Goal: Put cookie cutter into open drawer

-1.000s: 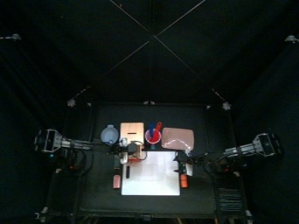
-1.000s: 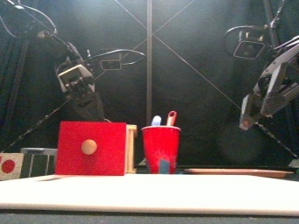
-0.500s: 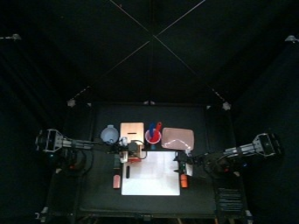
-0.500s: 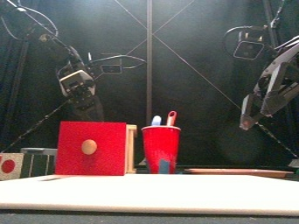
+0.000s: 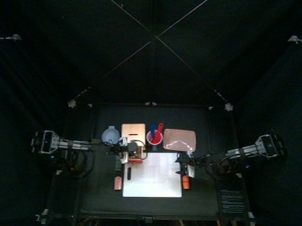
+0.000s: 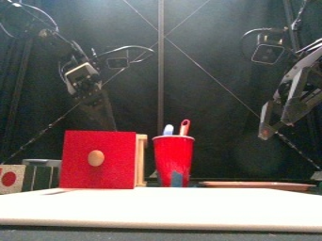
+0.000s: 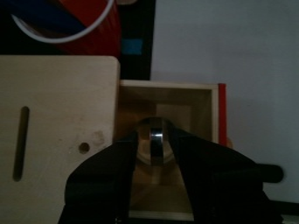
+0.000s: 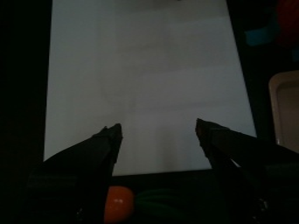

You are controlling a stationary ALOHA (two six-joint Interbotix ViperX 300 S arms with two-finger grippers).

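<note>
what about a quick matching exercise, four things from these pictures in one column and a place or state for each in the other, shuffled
Things:
1. cookie cutter
2. left claw
3. right claw
4. red cup

Places or states:
A. open over a white sheet, holding nothing
B. standing right of the red-fronted wooden box, with tools poking out of it
C. lying inside the open drawer
D. open above the drawer, the ring between its jaws

Pairs: 1-C, 2-D, 3-A, 4-B

Black curtains (image 6: 214,85) (crossed poles) all round
</note>
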